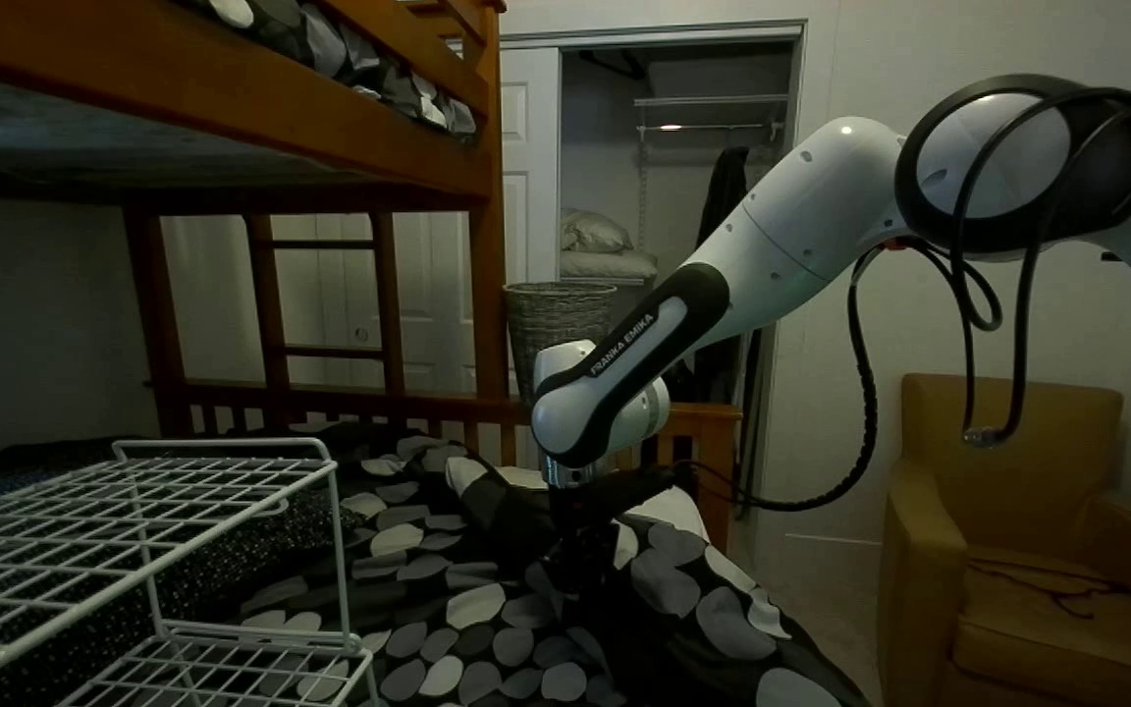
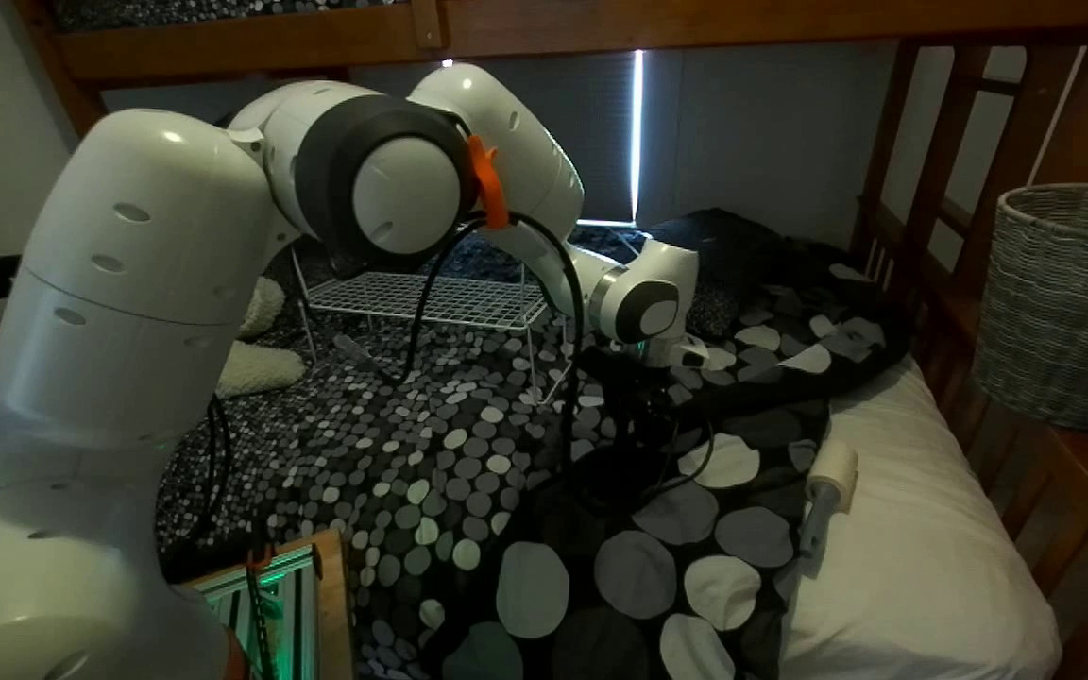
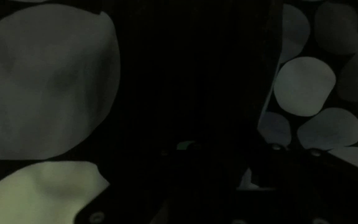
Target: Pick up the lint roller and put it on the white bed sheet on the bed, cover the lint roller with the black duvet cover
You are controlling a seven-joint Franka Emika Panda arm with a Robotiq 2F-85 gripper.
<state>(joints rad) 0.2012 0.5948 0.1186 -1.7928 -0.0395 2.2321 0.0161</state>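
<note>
Rack [image 2: 478, 302]: stood on the bed [image 1: 261, 93]; in an exterior view it is partly hidden by the arm [image 2: 407, 194].
Basket [image 2: 1059, 302]: seen just past the bed's end rails in both exterior views.
Armchair [image 1: 1017, 520]: set apart from the bed.
Cable [image 1: 867, 393]: hung in loops from the arm.
Counts: one rack, one basket, one armchair and one roller [image 2: 832, 472] are seen; two pillows [image 1: 597, 233] are stacked in the closet [image 1: 597, 147].
Cover [image 2: 676, 567]: rumpled across the bed, with large spots beside the white sheet [image 2: 922, 595] and small ones by the rack; whether one cloth or two is shown cannot be told.
Roller: laid on the white sheet, just beside the cover's edge.
Roller axis: run roughly along that edge; in an exterior view the pale head is pointed away from the camera and the grey handle toward it.
Gripper [image 1: 570, 570]: pointed down at the cover, apart from the roller; it is lost in darkness; the jaws are partly open and closing, but whether the cover is held cannot be told.
</note>
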